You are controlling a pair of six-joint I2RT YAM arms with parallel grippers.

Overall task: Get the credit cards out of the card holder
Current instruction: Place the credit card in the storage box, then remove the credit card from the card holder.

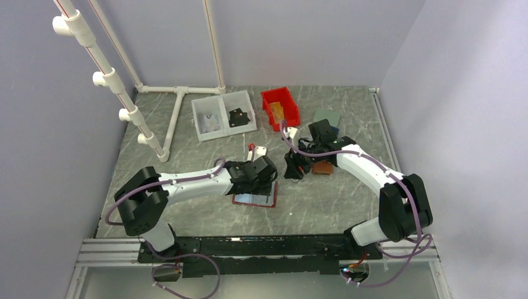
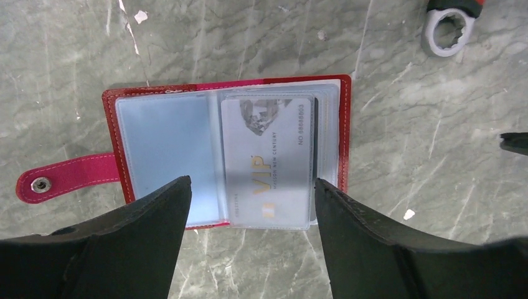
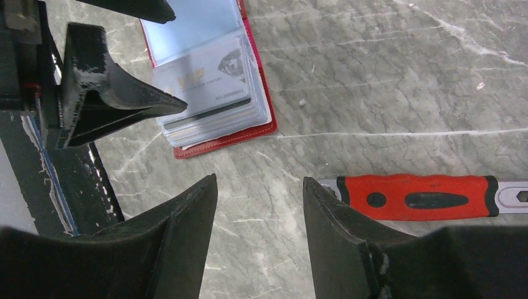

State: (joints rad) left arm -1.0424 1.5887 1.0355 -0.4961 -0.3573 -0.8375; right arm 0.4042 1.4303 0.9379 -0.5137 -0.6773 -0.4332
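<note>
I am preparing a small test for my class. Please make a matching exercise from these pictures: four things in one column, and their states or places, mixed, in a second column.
1. card holder
2. VIP card
3. wrench
4. left end effector

a. inside the holder, face up
b. open, hovering, holding nothing
c. spread open on the table
d. lying apart from the holder

Pairs: 1-c; 2-a; 3-d; 4-b

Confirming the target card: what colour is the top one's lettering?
Gold, on a silver-grey card; left wrist view.
</note>
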